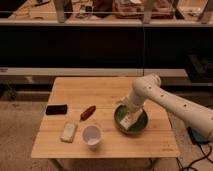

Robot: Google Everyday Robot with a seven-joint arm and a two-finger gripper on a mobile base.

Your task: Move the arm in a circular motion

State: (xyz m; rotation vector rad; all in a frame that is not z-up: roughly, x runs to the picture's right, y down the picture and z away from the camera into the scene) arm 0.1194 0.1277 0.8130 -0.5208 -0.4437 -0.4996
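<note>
The arm (165,100), made of thick cream-white tubes with small dark dots, reaches in from the right edge over the wooden table (95,90). It bends at a rounded joint and points down toward a green bowl (120,117). The pale gripper (128,120) sits at its tip, above the bowl near its middle.
Left of the bowl on the table stand a white cup (92,135), a red oblong object (88,112), a pale flat packet (69,131) and a black rectangular object (56,109). A dark counter with a railing runs behind the table. A blue object (199,136) lies on the floor at right.
</note>
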